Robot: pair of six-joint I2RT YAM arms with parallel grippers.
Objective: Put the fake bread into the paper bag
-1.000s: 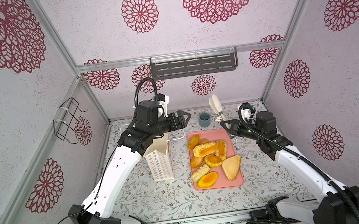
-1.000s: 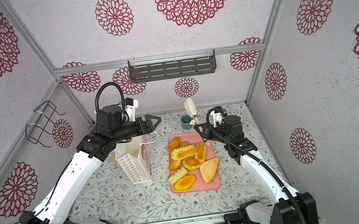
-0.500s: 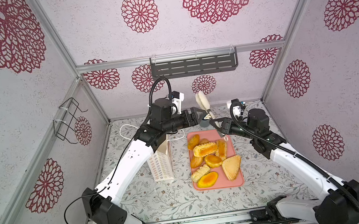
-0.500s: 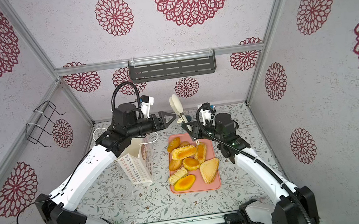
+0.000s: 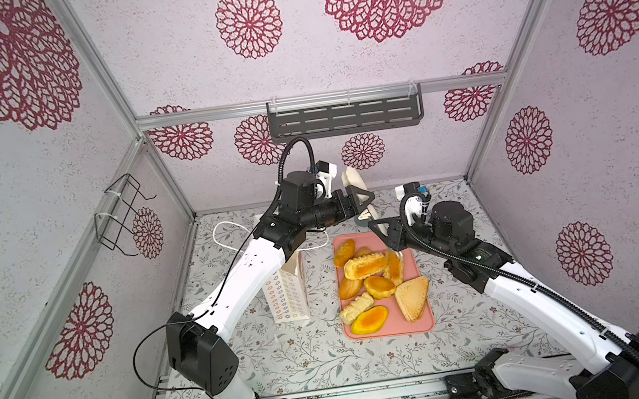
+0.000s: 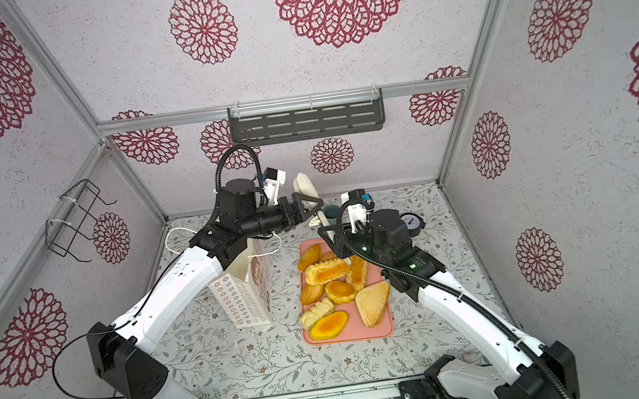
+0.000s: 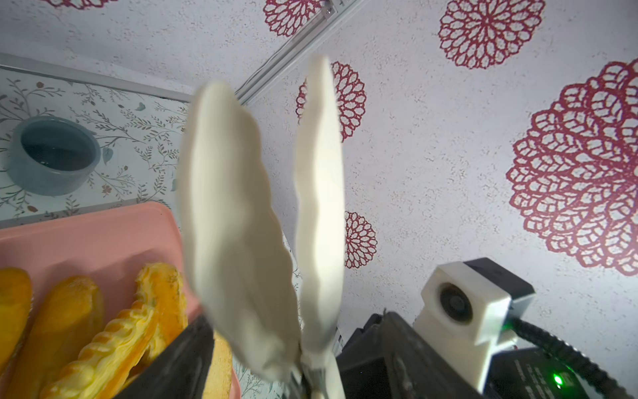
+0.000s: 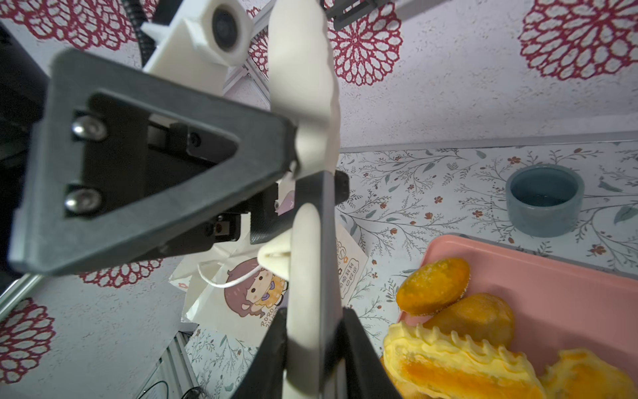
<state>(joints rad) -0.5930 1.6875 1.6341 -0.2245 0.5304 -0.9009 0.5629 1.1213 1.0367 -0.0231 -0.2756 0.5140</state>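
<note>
Both at the tongs (image 7: 234, 214) | right fingers (image 8: 360, 362) clamped on handle | left fingers (image 8: 155, 224) straddle middle, hold unclear | free right early, you drop them.

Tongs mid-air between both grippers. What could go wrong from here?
The right gripper is shut on the handle of the tongs; the left gripper straddles them, jaws open. A mistimed release could drop the tongs onto the bread.
The left arm crosses over the paper bag and its cord handles; pulling away might snag or tip it.
</note>
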